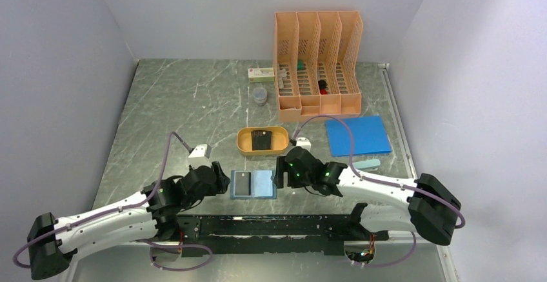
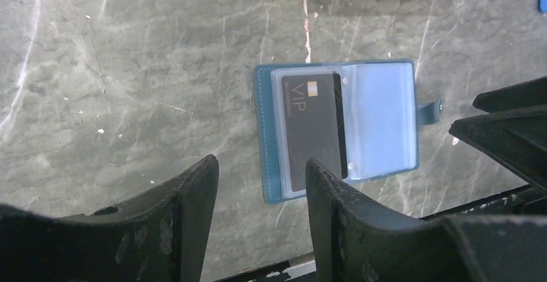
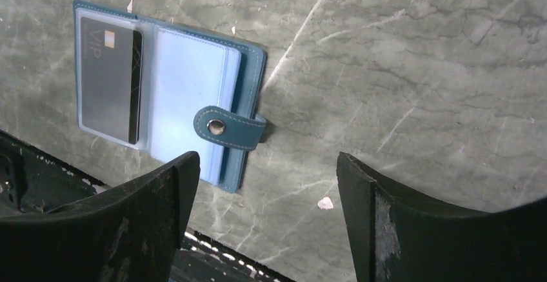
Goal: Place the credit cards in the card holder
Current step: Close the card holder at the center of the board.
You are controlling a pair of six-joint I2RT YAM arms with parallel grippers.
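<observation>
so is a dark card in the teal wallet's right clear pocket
No, the teal wallet has its only dark grey card in the left pocket.

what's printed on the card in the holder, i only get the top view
Observer: The left wrist view reads "VIP" on the credit card lying in the open card holder.
Operator: is it all the way in
Observer: No. The right wrist view shows its spine-side edge poking out of the left clear pocket.
Operator: pincers gripping anything
Observer: No. The wrist views show the left pincer and right pincer open and empty.
</observation>
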